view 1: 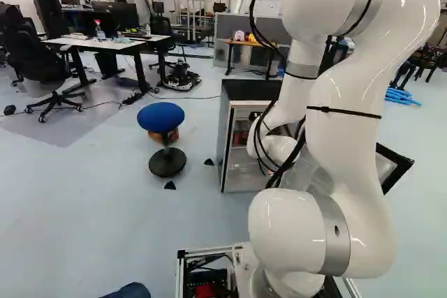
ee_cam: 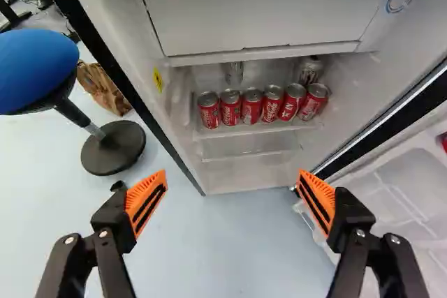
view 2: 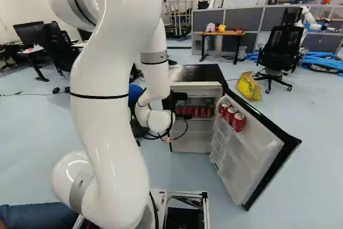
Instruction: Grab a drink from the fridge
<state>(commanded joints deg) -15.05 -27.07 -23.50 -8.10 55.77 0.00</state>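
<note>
In the right base view my gripper (view 2: 174, 102) is partly hidden by the wrist, in front of the open fridge (view 2: 198, 88). The wrist view shows my gripper (ee_cam: 232, 197) open, its orange pads wide apart with nothing between them. Ahead of it, a row of red drink cans (ee_cam: 251, 106) stands upright on a fridge shelf (ee_cam: 258, 129), with a silver can (ee_cam: 309, 69) behind. None of these cans is touched. The swung-out fridge door (view 2: 257, 148) holds three red cans (view 2: 231, 115) in its upper rack.
A blue stool (view 1: 160, 117) stands beside the fridge. The open door reaches out on the fridge's other side. A yellow bag (view 2: 249, 86) and an office chair (view 2: 280, 52) are beyond the door. Another robot (view 2: 311, 21) stands far back. A person's clothed limb (view 2: 37, 217) shows close to the base.
</note>
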